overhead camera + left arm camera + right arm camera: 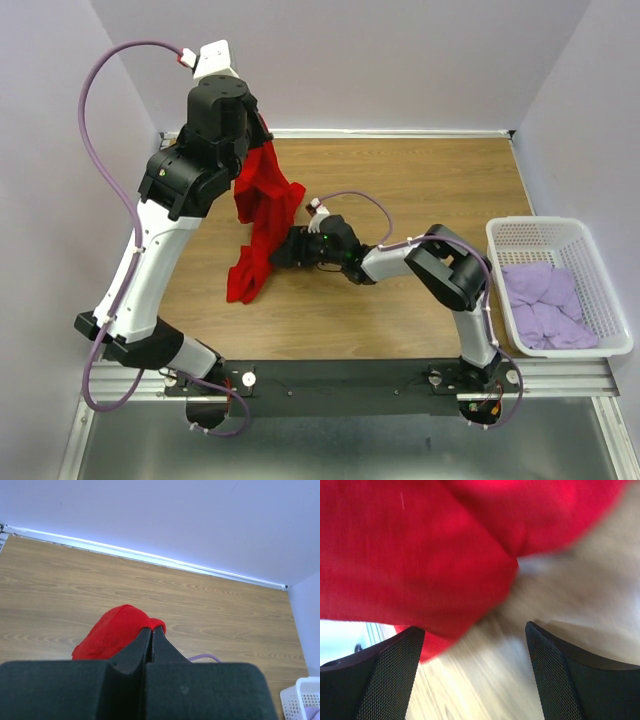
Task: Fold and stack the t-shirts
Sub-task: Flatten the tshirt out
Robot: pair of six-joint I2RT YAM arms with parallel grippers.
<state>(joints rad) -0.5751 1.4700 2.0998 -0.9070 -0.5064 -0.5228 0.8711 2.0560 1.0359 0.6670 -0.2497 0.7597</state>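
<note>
A: Left gripper [151,630]?
B: Clamped on the red t-shirt [265,215], held high; the hem rests on the table [420,190].
A: Right gripper [474,628]?
B: Jaws wide, gripping nothing, beside the hanging cloth. Lilac t-shirts [545,305] lie in the basket [540,225].

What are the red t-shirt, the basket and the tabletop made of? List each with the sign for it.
Red t-shirt: soft matte cloth, probably knit cotton; it hangs in limp folds, fine weave close up.
Basket: white, likely moulded plastic; rigid lattice walls.
Tabletop: wood-look, perhaps laminate; even grain, smooth low sheen.
</note>
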